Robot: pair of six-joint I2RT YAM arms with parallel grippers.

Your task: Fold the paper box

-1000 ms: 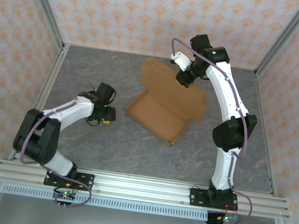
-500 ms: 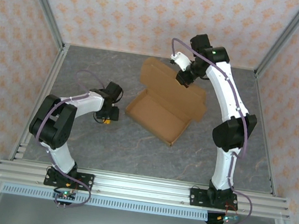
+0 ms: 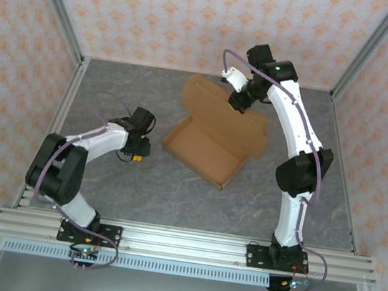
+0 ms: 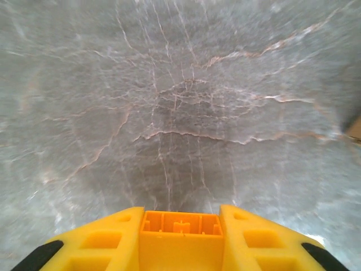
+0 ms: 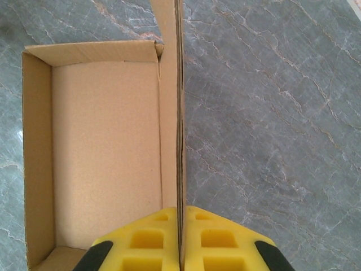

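Observation:
The paper box (image 3: 204, 147) is a shallow brown cardboard tray in the middle of the table, its lid flap (image 3: 218, 102) raised at the far side. My right gripper (image 3: 237, 104) is shut on the lid's top edge. In the right wrist view the lid edge (image 5: 179, 113) runs straight up from between the closed fingers (image 5: 181, 212), with the box interior (image 5: 101, 147) to its left. My left gripper (image 3: 137, 155) hovers low over the table, left of the box. Its yellow fingers (image 4: 180, 217) are closed on a small orange block (image 4: 180, 237).
Grey marbled tabletop (image 3: 173, 193) surrounds the box. Patterned walls with aluminium posts (image 3: 55, 3) enclose the left, back and right sides. A rail (image 3: 187, 244) with both arm bases runs along the near edge. A brown sliver of cardboard (image 4: 355, 127) shows at the left wrist view's right edge.
The left arm's elbow swung right and then back left, while its gripper stayed close to the same spot beside the box. The right arm and the box have not moved.

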